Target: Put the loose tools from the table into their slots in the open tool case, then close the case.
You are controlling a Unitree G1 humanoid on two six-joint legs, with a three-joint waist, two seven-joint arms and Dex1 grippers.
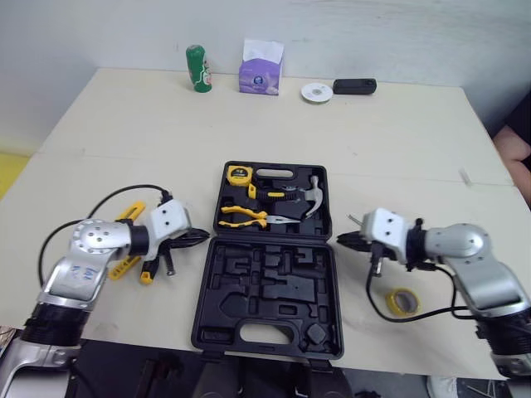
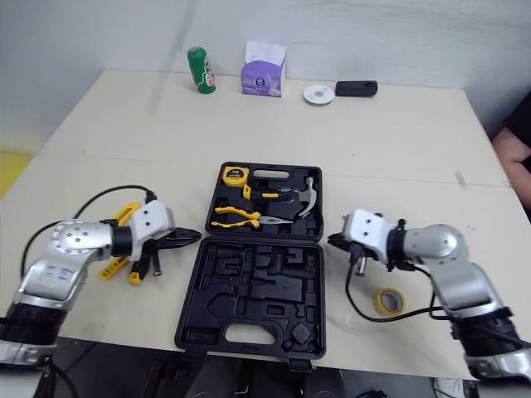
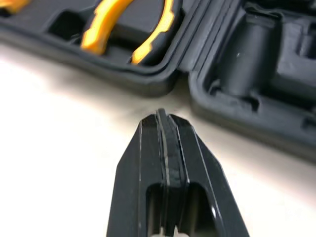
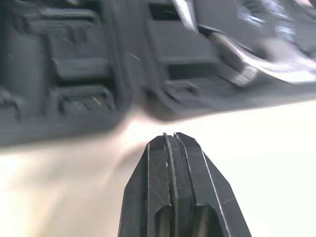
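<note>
Partly behind left arm [image 1: 98, 242], yellow-handled tools [image 1: 124, 267].

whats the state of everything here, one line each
tool case: open, flat on table
tape measure: in case
pliers: in case
hammer: in case
yellow-handled tools: loose on table, left of case
tape roll: loose on table, lying flat
left gripper: jaws shut, empty
right gripper: jaws shut, empty
green bottle: upright
tissue box: upright

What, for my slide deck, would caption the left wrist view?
Shut left gripper aimed at the open tool case edge.
</note>
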